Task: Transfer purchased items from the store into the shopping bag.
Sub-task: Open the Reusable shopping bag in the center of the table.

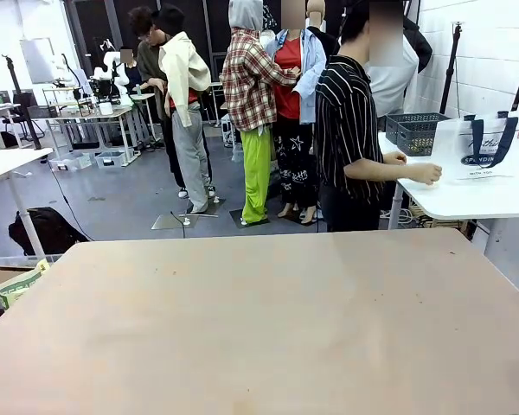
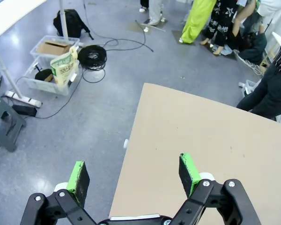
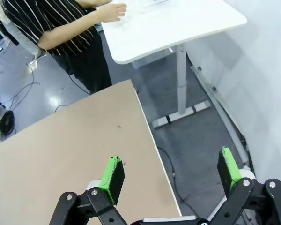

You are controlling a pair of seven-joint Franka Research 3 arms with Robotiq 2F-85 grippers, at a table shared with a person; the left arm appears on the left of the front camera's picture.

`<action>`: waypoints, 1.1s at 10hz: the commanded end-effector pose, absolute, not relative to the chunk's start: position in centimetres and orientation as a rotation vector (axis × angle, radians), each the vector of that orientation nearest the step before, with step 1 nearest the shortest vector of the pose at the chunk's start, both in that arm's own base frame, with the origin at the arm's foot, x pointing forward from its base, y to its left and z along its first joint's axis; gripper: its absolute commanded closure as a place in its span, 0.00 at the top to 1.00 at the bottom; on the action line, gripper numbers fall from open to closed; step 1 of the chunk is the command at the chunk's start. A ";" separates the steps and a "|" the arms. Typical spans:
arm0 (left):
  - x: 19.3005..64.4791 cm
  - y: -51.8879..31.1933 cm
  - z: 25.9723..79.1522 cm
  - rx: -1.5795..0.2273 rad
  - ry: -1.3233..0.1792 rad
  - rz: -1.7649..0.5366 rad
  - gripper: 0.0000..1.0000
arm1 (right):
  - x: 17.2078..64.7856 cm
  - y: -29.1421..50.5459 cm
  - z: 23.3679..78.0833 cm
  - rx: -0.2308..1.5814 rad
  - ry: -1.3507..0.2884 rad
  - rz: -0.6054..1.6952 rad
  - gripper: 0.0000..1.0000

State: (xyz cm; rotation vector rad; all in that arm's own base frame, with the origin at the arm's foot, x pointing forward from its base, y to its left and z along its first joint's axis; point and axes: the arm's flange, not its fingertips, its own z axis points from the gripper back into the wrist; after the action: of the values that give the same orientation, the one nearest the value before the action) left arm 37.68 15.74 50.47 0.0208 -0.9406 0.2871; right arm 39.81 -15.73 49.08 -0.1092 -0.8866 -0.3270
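Front view shows the shopping bag [image 1: 484, 147] and the dark grey basket [image 1: 413, 131] standing next to each other on a white side table [image 1: 476, 197] at the far right, well apart from both grippers. A person [image 1: 350, 130] in a striped shirt rests a hand [image 1: 424, 173] on that table. Left wrist view shows the left gripper [image 2: 131, 161] spread wide and empty above the beige table [image 2: 201, 136] at its edge. Right wrist view shows the right gripper [image 3: 170, 157] equally wide and empty above the opposite edge.

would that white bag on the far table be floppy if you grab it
Probably floppy: the bag looks like thin plastic with strap handles. Likely light, as its sides show no bulge. Standing upright on the white table, it may tip if pushed.
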 end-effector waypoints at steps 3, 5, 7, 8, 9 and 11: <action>37.5 15.8 50.5 0.036 -0.927 0.277 1.00 | 39.6 -15.9 49.3 -0.120 -0.882 -0.326 1.00; 37.5 15.8 50.5 0.036 -0.927 0.277 1.00 | 39.6 -15.9 49.3 -0.120 -0.882 -0.326 1.00; 37.5 15.8 50.5 0.036 -0.927 0.277 1.00 | 39.6 -15.9 49.3 -0.120 -0.882 -0.326 1.00; 37.5 15.8 50.5 0.036 -0.927 0.277 1.00 | 39.6 -15.9 49.3 -0.120 -0.882 -0.326 1.00; 37.5 15.8 50.5 0.036 -0.927 0.277 1.00 | 39.6 -15.9 49.3 -0.120 -0.882 -0.326 1.00; 37.5 15.8 50.5 0.036 -0.927 0.277 1.00 | 39.6 -15.9 49.3 -0.120 -0.882 -0.326 1.00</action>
State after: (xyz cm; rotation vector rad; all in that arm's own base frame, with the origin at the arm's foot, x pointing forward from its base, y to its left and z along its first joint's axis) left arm 37.67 15.74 50.48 0.0229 -0.9386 0.2864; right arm 39.62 -15.86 49.41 -0.1113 -0.8936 -0.3305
